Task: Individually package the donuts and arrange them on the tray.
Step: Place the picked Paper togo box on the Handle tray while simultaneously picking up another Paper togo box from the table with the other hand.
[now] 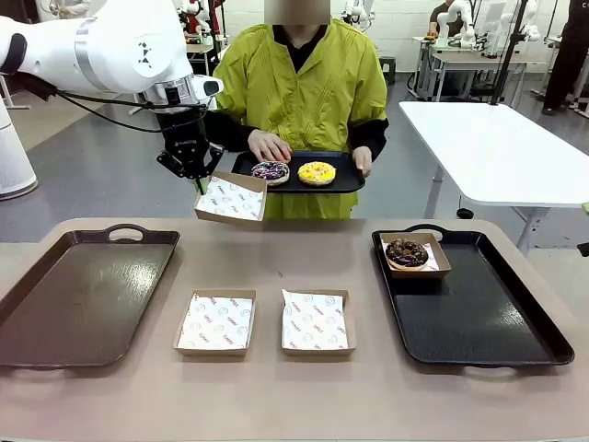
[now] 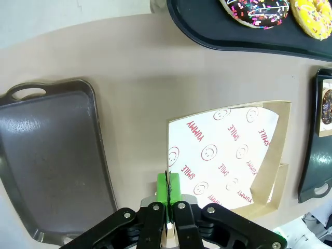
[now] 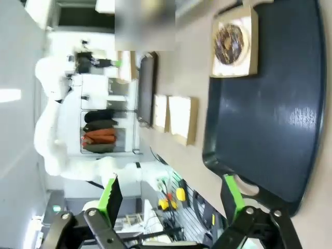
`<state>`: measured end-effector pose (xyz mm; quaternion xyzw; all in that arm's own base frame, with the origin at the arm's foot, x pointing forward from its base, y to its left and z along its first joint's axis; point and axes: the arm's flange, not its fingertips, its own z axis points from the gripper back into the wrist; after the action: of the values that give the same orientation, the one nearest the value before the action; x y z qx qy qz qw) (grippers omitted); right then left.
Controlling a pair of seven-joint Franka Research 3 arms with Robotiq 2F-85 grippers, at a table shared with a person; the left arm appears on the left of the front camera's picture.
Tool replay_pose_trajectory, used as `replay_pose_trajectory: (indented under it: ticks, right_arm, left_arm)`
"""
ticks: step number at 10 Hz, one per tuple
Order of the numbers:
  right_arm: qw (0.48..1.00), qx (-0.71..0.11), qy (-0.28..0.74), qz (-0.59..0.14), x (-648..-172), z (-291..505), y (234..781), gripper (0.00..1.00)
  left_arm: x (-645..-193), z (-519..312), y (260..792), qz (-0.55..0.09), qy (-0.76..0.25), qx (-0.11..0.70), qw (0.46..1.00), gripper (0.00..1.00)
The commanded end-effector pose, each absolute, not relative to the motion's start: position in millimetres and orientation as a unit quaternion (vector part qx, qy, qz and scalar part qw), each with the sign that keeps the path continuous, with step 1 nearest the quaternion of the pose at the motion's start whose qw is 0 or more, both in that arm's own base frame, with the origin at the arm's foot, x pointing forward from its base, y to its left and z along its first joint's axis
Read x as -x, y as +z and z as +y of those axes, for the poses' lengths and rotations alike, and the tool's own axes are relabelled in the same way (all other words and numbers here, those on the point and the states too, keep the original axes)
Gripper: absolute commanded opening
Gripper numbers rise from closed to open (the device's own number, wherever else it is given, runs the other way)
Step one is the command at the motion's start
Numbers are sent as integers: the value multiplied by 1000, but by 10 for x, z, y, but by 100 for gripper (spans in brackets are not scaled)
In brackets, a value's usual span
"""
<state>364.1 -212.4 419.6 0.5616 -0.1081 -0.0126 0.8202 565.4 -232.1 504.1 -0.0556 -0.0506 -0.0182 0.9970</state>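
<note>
In the front view the left jaws are clenched on the rim of a held box [image 1: 231, 198], which hangs in the air over the far edge of the desk [image 1: 276, 396]. Just behind it a person's hand [image 1: 270, 145] steadies a carried tray [image 1: 342, 180] bearing the purple donut [image 1: 270, 171] and the yellow donut [image 1: 317, 172], side by side. On the desk a brown tray [image 1: 83, 295] lies at the left, two empty boxes [image 1: 215, 322] sit in the middle, and a black tray [image 1: 488, 322] at the right holds the chocolate donut [image 1: 406, 252] in a box at its far corner.

In the left wrist view the green pads [image 2: 173, 187] pinch the printed paper and cardboard edge of the held box [image 2: 228, 155]; the brown tray [image 2: 52, 155] lies below, well apart.

In the right wrist view the right jaws stand released, wide apart and grasping nothing, above the black tray [image 3: 270, 114] with the boxed chocolate donut [image 3: 229, 42]
</note>
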Motion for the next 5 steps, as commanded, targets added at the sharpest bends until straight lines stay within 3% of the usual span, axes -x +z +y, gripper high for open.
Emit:
replay_pose_trajectory:
  ticks: [1, 5]
  right_arm:
    - [792, -598, -5, -125, -3684, -2218, 4014, 100]
    - [799, -589, -19, -122, -3620, -2234, 4003, 100]
  left_arm:
    - [-5651, -2313, 5051, -52, -22, 60, 997, 0]
    - [-5651, -2313, 5051, -52, -22, 60, 997, 0]
